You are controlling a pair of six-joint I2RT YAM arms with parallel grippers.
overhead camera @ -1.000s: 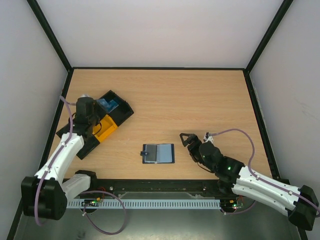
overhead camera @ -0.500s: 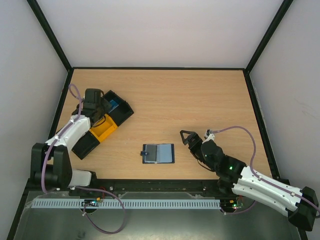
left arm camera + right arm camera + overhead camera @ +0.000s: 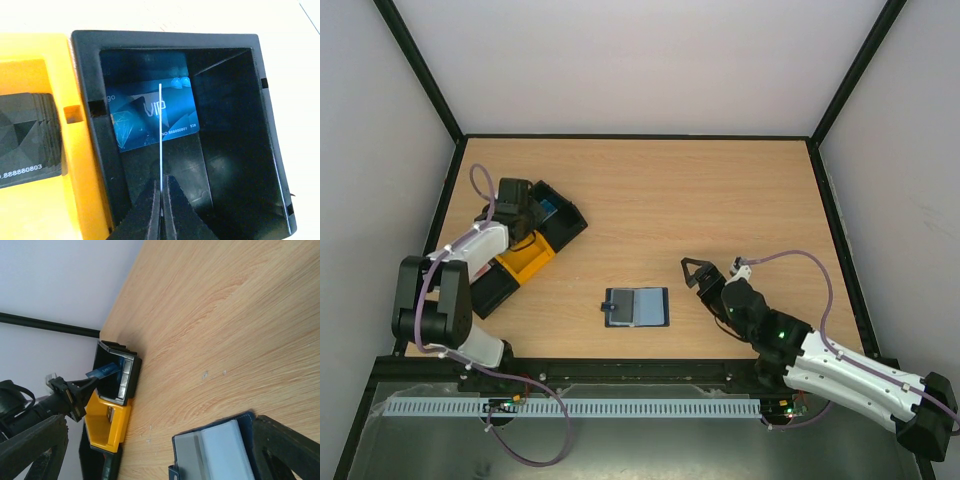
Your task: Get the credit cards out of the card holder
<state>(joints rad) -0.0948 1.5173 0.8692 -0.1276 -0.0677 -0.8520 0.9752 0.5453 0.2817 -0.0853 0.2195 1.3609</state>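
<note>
The dark navy card holder (image 3: 638,307) lies open on the table, its left panel grey and its right panel light blue. In the right wrist view the card holder (image 3: 245,422) sits between my open right gripper's (image 3: 160,455) fingers, which touch nothing. My left gripper (image 3: 161,182) is shut on a thin credit card (image 3: 160,130) seen edge-on, held over the black tray box (image 3: 165,40). Another blue credit card (image 3: 150,117) lies inside that box. From above, the left gripper (image 3: 523,205) hovers at the box, far left of the card holder.
A yellow tray box (image 3: 30,75) holding a stack of black cards (image 3: 25,140) adjoins the black one on its left. Both trays (image 3: 525,255) sit near the table's left wall. The right gripper (image 3: 698,275) is just right of the card holder.
The left arm has lowered its gripper at the black box, still holding the card. The right arm has barely moved.
</note>
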